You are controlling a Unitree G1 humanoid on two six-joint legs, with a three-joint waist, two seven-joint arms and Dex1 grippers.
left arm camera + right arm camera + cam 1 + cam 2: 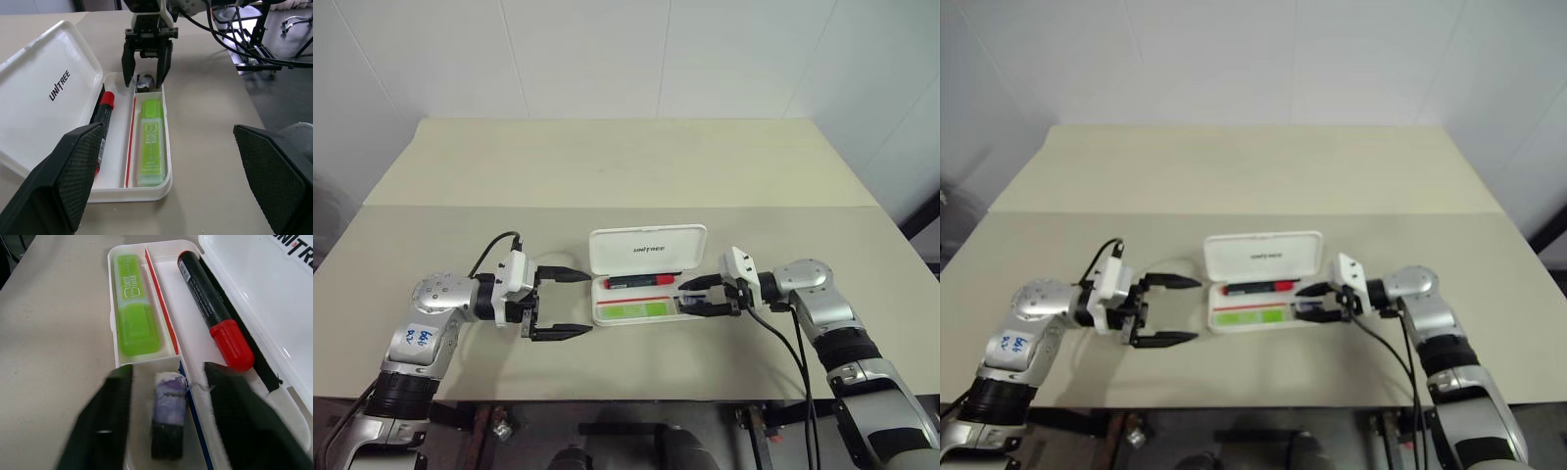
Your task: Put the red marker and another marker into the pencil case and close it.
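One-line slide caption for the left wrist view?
Open pencil case holding the red marker and green highlighter, right gripper fingers spread over a small dark object.

The raised lid of the white pencil case (46, 93) is showing the word "UNITREE" in dark capital letters, the only text I am reading with certainty. The lime-green highlighter (151, 142) lying in the case is carrying pale printing on its barrel, too faint to read. A white sticker (414, 338) on my left arm is bearing blue handwriting I cannot make out.
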